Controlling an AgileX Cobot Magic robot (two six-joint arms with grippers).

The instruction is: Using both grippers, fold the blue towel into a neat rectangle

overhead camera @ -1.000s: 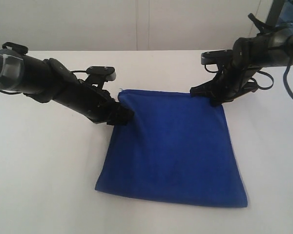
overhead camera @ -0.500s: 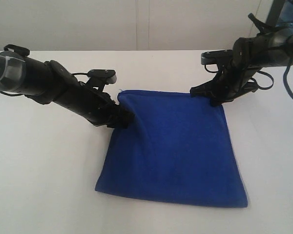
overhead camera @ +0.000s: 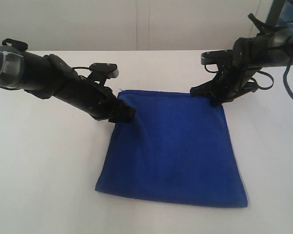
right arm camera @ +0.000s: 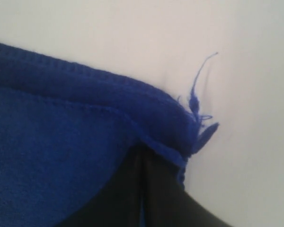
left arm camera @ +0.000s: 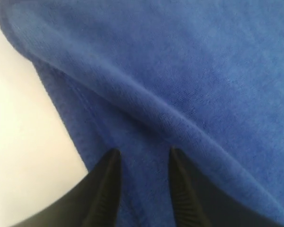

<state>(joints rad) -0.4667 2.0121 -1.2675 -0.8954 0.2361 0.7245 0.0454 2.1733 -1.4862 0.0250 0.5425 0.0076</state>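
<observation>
No text, label, brand, number or sign can be read in any of the three views, neither on the blue towel [overhead camera: 173, 151], nor on the left pincer [left arm camera: 143, 153] or the right pincer [right arm camera: 142, 158], nor on the white tabletop [overhead camera: 49, 170].

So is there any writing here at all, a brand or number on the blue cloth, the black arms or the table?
No text can be read in any view.
blue towel: plain, no tag or label showing.
left gripper and right gripper: plain black, no markings that I can make out.
table: white, no writing.
</observation>
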